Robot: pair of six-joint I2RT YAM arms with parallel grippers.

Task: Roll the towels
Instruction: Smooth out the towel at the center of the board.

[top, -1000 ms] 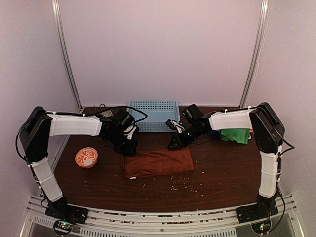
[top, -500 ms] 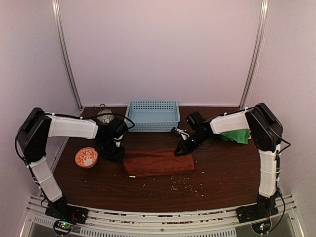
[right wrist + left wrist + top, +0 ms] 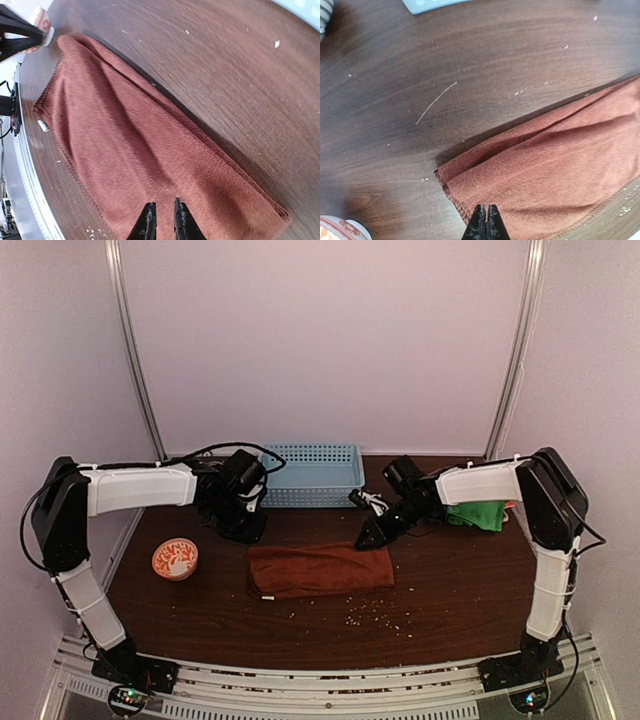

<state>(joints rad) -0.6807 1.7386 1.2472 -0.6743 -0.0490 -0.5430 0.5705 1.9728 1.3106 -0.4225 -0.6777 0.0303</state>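
1. The top view shows the rust-red towel (image 3: 320, 570) lying flat as a long folded strip in the middle of the table (image 3: 460, 590), unrolled and in front of the light blue basket (image 3: 310, 472).
2. Only the top view shows the green towel (image 3: 478, 513), bunched at the right rear beneath the right arm.
3. From above, the left gripper (image 3: 243, 530) sits just off the towel's left rear corner. The left wrist view settles its state: the tips are clenched together above the towel's corner edge, with no cloth pinched.
4. The right gripper (image 3: 372, 536) is at the towel's right rear corner. Its wrist view shows the fingers (image 3: 146, 222) slightly parted over the cloth, grasping nothing.
5. The patterned bowl (image 3: 175, 559) stands left of the towel and apart from it. Each wrist view catches only a sliver of it.
6. Crumbs (image 3: 375, 612) lie in front of the towel.
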